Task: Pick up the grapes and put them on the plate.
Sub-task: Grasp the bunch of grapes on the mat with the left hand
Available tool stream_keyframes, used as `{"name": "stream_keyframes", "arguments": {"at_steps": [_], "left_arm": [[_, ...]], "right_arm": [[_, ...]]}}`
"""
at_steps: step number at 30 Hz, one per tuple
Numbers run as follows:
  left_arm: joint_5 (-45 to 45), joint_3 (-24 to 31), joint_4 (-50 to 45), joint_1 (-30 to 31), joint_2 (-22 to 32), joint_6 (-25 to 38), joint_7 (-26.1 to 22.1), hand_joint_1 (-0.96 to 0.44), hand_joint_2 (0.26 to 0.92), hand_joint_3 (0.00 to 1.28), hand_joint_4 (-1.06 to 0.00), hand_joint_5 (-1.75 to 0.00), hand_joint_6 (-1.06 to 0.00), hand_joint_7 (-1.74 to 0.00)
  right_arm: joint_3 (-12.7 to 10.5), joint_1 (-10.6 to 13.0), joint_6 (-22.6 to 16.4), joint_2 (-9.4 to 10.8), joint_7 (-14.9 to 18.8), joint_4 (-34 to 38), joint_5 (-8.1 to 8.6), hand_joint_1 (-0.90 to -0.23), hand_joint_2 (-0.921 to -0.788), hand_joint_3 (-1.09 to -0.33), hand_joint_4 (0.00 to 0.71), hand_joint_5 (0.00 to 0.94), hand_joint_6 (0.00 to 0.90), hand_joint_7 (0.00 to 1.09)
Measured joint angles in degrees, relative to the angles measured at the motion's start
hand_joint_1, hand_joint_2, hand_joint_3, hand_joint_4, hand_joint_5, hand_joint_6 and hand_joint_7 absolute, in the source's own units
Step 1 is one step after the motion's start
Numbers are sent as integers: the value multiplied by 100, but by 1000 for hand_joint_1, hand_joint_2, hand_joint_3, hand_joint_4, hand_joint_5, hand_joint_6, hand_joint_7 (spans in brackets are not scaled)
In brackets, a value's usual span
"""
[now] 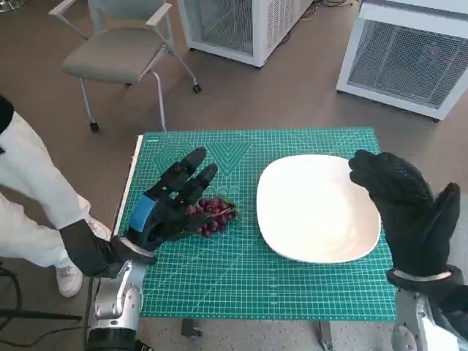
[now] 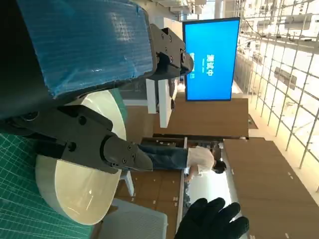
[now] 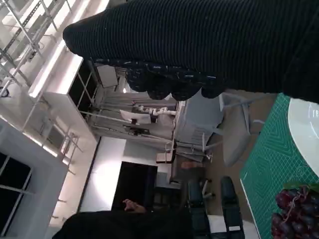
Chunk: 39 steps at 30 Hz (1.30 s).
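A bunch of dark red grapes [image 1: 213, 215] lies on the green cutting mat [image 1: 241, 285], left of the white plate [image 1: 318, 208]. My left hand [image 1: 170, 203] is raised over the mat with its fingers stretched out and apart; the grapes sit below it, not gripped. Its wrist view shows the blue-taped back [image 2: 84, 45] and spread fingers [image 2: 119, 154] holding nothing, with the plate [image 2: 75, 194] beyond. My right hand [image 1: 409, 212] hovers raised over the plate's right rim, fingers apart and empty. The right wrist view catches the grapes [image 3: 296, 214] and the plate's edge [image 3: 306, 129].
A person in white trousers [image 1: 29, 197] stands at the left. A grey chair [image 1: 121, 51] and white cabinets [image 1: 409, 58] stand beyond the table. Another person [image 2: 194, 159] shows far off.
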Motion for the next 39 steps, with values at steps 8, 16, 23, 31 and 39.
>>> {"name": "stream_keyframes", "arguments": {"at_steps": [8,16,23,31,39], "left_arm": [[0,-4,-28,5,6,2,26,-295,881,0,-240,0,-315,0],[181,-65,-197,96,84,-38,136,-309,883,1,-190,0,-273,0],[1710,-401,-614,220,580,-344,742,-394,851,2,-37,0,-144,0],[3751,-781,-1890,420,1132,590,1156,-222,747,7,-1,1,-91,-3],[5384,-1433,-3513,602,1239,2459,971,-173,733,7,1,1,-109,-11]], "right_arm": [[-1,0,2,0,-3,-9,-3,-379,-921,-630,418,710,179,977],[0,9,1,1,-6,-24,-6,-376,-921,-633,418,709,182,976],[1,12,-4,2,-8,-44,-6,-377,-921,-632,418,709,183,975],[-1,12,-6,2,-8,-77,-6,-376,-921,-634,417,710,184,974],[6,34,10,4,-8,-115,-7,-376,-921,-635,415,712,183,975]]}}
